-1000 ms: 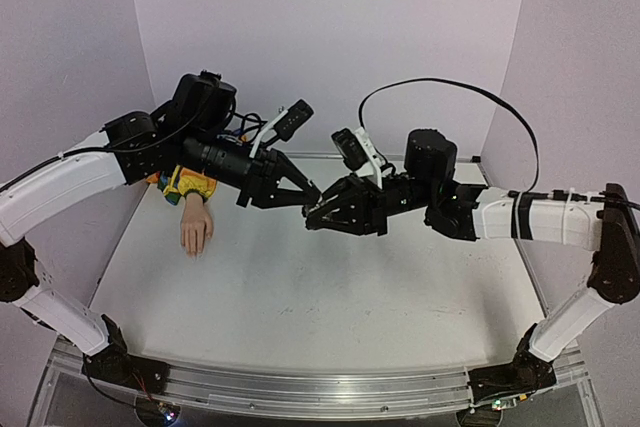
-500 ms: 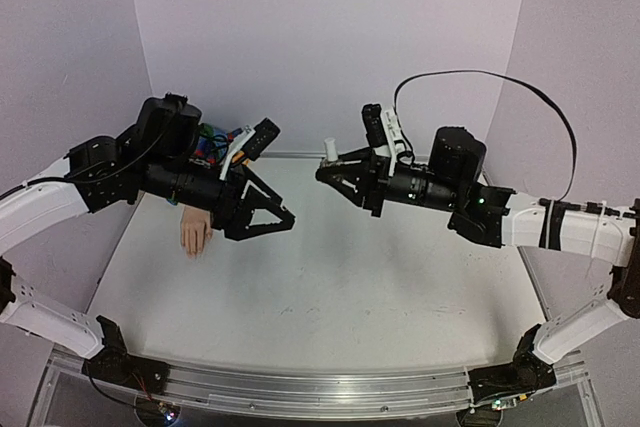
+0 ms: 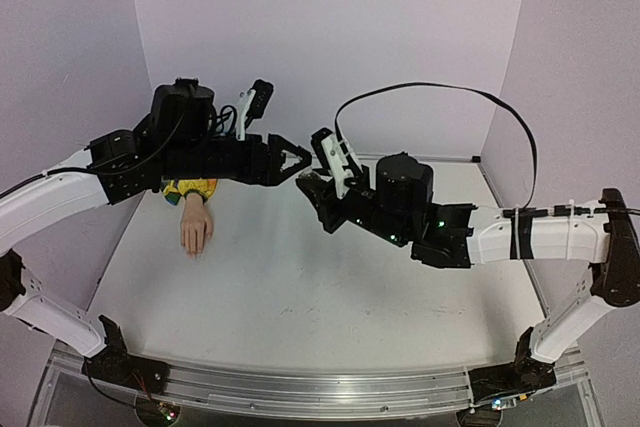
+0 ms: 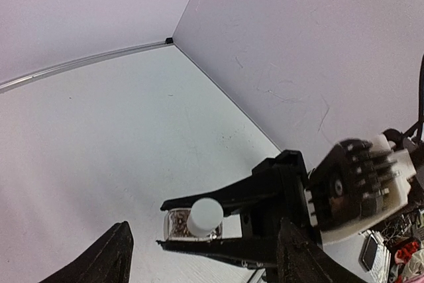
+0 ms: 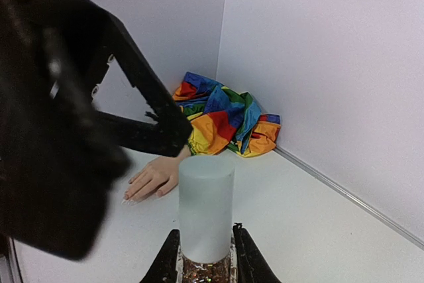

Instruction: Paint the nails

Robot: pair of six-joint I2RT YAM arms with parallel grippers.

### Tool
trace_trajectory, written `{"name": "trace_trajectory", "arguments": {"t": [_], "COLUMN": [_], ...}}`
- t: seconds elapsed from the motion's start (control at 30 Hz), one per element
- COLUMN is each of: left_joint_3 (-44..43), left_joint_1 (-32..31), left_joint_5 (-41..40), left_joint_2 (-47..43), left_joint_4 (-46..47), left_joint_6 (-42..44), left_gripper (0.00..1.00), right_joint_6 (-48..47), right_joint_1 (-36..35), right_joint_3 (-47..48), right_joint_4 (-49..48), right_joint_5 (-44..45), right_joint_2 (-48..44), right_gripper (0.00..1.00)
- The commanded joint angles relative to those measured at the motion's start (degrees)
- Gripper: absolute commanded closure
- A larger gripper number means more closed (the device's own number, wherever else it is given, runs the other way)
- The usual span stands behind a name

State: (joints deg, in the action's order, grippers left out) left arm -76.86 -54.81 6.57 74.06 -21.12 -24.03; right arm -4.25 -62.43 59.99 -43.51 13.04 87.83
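The right fingers [image 3: 310, 187] were closed on a small bottle [image 5: 206, 266], pinching its lower part from both sides. Through the clear glass showed a coarse, glittery filling of coppery flecks. A tall, smooth, matt white cap [image 5: 206, 203], a plain cylinder, stood upright above the black fingers.

The left fingers [image 3: 296, 159] were spread wide and held nothing. They were slim, black and hard-edged. In the left wrist view they stood at either side of the frame, with the cap just ahead between them and untouched.

In the top view the two sets of fingers stood nearly tip to tip, raised off the surface [image 3: 300, 297] toward its back. A thin black cable [image 3: 440, 87] arched over the right arm. The surface was flat, white and faintly scuffed, closed in by plain pale lilac walls [image 3: 330, 37].

The mannequin hand [image 3: 195, 230] lay palm down at the back left of the surface, well apart from both sets of fingers. It was pale and skin-coloured, and its digits pointed toward the near edge. The nails [image 5: 127, 197] sat at those tips, too small to show their colour.

A crumpled rainbow sleeve [image 5: 222, 120] of soft fabric, folded in red, orange, yellow, green and blue, bunched at the wrist against the back corner.
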Motion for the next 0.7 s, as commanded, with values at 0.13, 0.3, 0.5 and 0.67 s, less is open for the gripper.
{"name": "trace_trajectory", "arguments": {"t": [0.13, 0.3, 0.5, 0.67], "left_joint_3": [-4.3, -4.8, -4.9, -4.5], "left_joint_1": [0.1, 0.1, 0.1, 0.0], "left_joint_5": [-2.1, -2.8, -0.3, 1.3], "left_joint_2": [2.5, 3.1, 4.5, 5.2], "left_joint_4": [6.3, 6.7, 7.7, 7.8], "left_joint_6": [-2.0, -1.7, -2.4, -2.3], "left_gripper": [0.35, 0.49, 0.62, 0.75], "right_joint_6": [-3.3, -3.7, -3.8, -3.1], "right_joint_1": [-1.8, -2.1, -2.3, -2.3], "right_joint_3": [4.7, 4.7, 4.9, 5.1], "right_joint_4": [-3.2, -3.2, -3.0, -3.0], "right_joint_5": [4.1, 3.9, 3.6, 3.3], "right_joint_2": [0.3, -0.1, 0.0, -0.6], "right_gripper": [1.00, 1.00, 1.00, 1.00]}}
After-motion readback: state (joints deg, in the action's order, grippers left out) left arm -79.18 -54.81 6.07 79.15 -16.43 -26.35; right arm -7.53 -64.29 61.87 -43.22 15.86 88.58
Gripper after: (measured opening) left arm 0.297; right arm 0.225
